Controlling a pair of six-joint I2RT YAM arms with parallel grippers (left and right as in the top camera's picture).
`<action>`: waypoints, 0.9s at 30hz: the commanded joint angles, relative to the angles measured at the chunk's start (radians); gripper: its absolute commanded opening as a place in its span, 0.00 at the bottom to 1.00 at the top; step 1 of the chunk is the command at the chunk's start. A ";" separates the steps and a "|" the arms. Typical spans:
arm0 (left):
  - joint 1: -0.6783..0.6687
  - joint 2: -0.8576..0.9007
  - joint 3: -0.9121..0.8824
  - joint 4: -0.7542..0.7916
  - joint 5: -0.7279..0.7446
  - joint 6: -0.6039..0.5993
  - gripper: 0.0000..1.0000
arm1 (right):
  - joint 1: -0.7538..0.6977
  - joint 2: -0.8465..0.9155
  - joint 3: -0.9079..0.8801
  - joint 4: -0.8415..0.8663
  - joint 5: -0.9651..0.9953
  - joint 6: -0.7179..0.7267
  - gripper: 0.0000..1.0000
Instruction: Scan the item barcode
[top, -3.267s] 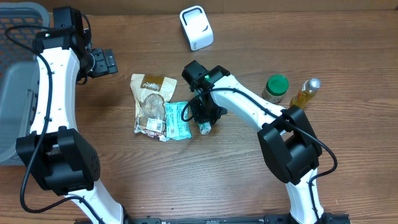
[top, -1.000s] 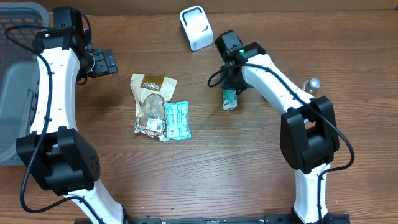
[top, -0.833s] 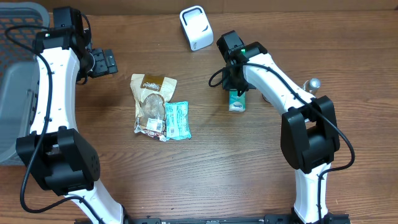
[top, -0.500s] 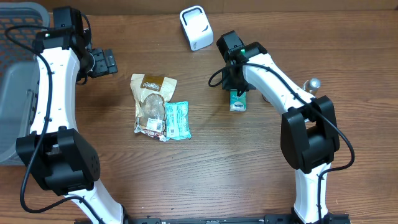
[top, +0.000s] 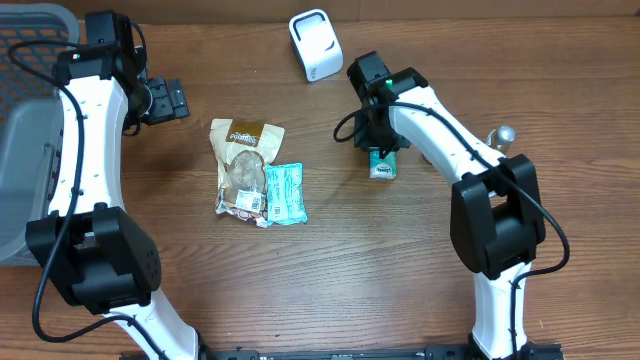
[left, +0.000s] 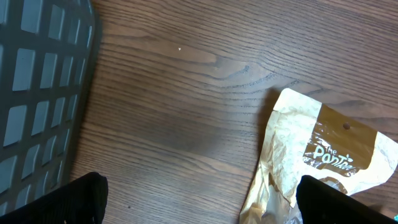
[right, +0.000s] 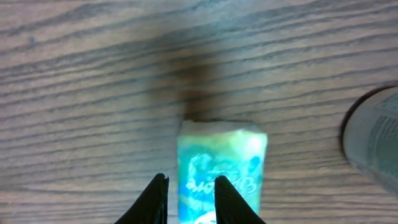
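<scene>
**One label half legible**

The tan pouch (left: 323, 155), lying left of the middle of the worktop (left: 186, 93), carries white script: a small "the" above a larger word beginning "Pa", the rest unclear. The white lettering on the green packet (right: 221, 168) is too blurred to read. The print on the teal packet (top: 284, 193) is too small.

Overhead looks straight down; right wrist, close, shares the green packet (top: 381, 165).
</scene>
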 joint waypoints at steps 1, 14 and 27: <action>-0.007 -0.010 0.011 0.000 -0.008 0.019 1.00 | 0.016 -0.014 -0.005 -0.003 -0.018 0.005 0.22; -0.007 -0.010 0.011 0.000 -0.008 0.019 1.00 | 0.036 -0.014 -0.100 0.050 0.055 0.003 0.22; -0.007 -0.010 0.011 0.000 -0.008 0.019 1.00 | 0.036 -0.014 -0.198 0.129 0.063 -0.003 0.22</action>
